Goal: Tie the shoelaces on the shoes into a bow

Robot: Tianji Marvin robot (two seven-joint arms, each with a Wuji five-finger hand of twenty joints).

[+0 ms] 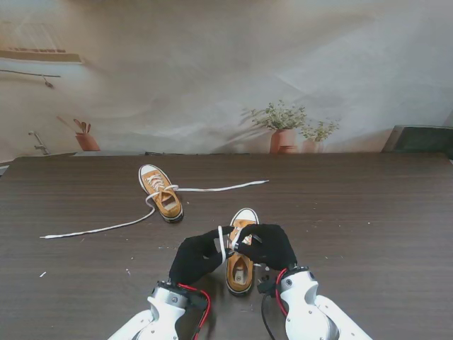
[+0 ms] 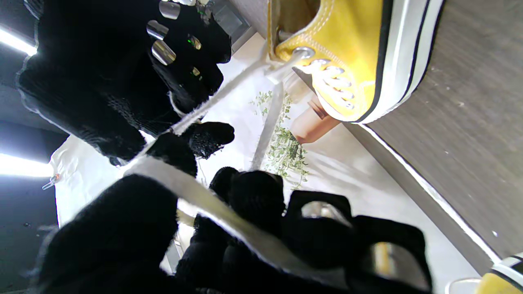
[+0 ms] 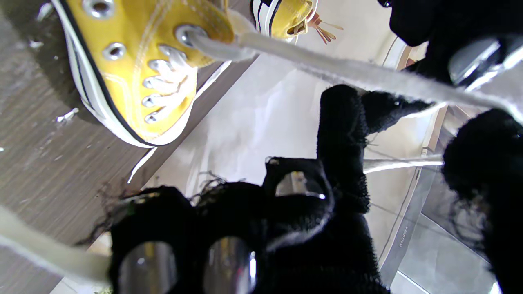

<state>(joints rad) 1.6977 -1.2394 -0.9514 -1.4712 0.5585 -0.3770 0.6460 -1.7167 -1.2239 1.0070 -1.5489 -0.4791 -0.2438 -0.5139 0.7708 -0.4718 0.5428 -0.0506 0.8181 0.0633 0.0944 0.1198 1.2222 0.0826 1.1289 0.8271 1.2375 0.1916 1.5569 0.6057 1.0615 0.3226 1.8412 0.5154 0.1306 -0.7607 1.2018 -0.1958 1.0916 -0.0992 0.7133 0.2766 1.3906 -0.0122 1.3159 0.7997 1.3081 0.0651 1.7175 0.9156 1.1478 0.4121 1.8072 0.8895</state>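
Lace [image 1: 221,244] pinched between both fingers [image 1: 228,249]

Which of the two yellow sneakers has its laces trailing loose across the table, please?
The farther sneaker, to my left: its white laces sprawl out flat on both sides. The nearer sneaker has its lace lifted between both hands.

The near shoe [image 1: 240,263] is half covered by the left hand [image 1: 196,256] and right hand [image 1: 267,246], hiding its eyelets and where its lace [image 1: 221,244] runs. In both wrist views the lace nearest the lens blurs, and the frame edges crop the shoe.
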